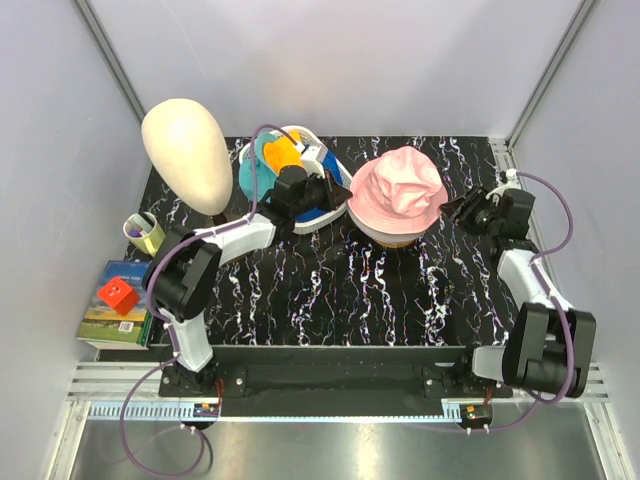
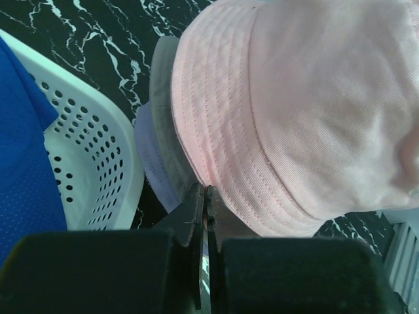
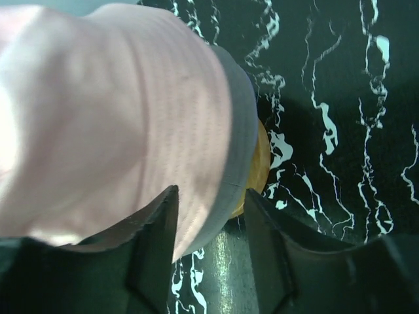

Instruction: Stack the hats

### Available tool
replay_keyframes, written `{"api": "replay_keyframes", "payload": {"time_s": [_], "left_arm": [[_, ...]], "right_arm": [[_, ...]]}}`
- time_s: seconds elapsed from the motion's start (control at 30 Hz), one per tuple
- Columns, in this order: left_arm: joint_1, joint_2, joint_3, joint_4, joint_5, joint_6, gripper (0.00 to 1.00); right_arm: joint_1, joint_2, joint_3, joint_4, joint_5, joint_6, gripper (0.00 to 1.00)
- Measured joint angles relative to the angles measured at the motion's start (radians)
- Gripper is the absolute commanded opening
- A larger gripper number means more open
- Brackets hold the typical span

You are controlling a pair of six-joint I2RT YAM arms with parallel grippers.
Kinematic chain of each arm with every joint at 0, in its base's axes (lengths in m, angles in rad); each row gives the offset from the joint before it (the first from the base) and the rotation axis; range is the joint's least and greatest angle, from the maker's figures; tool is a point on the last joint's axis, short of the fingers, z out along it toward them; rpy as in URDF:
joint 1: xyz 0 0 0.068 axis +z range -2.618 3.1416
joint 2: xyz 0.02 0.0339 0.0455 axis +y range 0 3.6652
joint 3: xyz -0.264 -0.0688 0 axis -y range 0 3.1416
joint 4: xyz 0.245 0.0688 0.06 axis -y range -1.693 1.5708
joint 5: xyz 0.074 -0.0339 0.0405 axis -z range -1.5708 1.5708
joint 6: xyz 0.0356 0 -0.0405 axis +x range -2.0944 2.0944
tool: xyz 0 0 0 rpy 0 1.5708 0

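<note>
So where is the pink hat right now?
In the top view the pink hat tops other hats right of the middle of the table, between the white basket and the right end effector.

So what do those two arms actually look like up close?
The left arm and right arm mix white links with chunky black joints, trailed by looping purple cables. The left gripper and right gripper are black, with two fingers each.

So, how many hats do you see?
5 for certain: pink hat topping the pile, lavender hat under it, teal hat, orange-yellow hat and blue hat in the basket. More may be hidden.
</note>
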Motion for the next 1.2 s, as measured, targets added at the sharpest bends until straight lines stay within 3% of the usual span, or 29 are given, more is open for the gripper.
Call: {"api": "replay_keyframes", "payload": {"time_s": [0.17, 0.37, 0.8, 0.83, 0.9, 1.2], "left_arm": [[0.0, 0.016, 0.009, -0.038, -0.022, 0.032, 0.0], [0.0, 0.051, 0.048, -0.067, -0.034, 0.056, 0.0], [0.001, 0.084, 0.108, -0.116, -0.036, 0.079, 0.0], [0.002, 0.084, 0.11, -0.121, -0.038, 0.082, 0.0], [0.002, 0.085, 0.114, -0.128, -0.04, 0.085, 0.0], [0.001, 0.091, 0.135, -0.159, -0.074, 0.096, 0.0]], "right_arm": [[-0.011, 0.082, 0.0, 0.062, -0.043, 0.032, 0.68], [-0.018, 0.15, 0.0, 0.213, -0.113, 0.069, 0.69], [-0.035, 0.317, -0.01, 0.526, -0.289, 0.171, 0.2], [-0.035, 0.323, -0.013, 0.54, -0.294, 0.177, 0.08], [-0.036, 0.33, -0.016, 0.558, -0.308, 0.183, 0.0], [-0.035, 0.33, 0.011, 0.385, -0.255, 0.127, 0.0]]}}
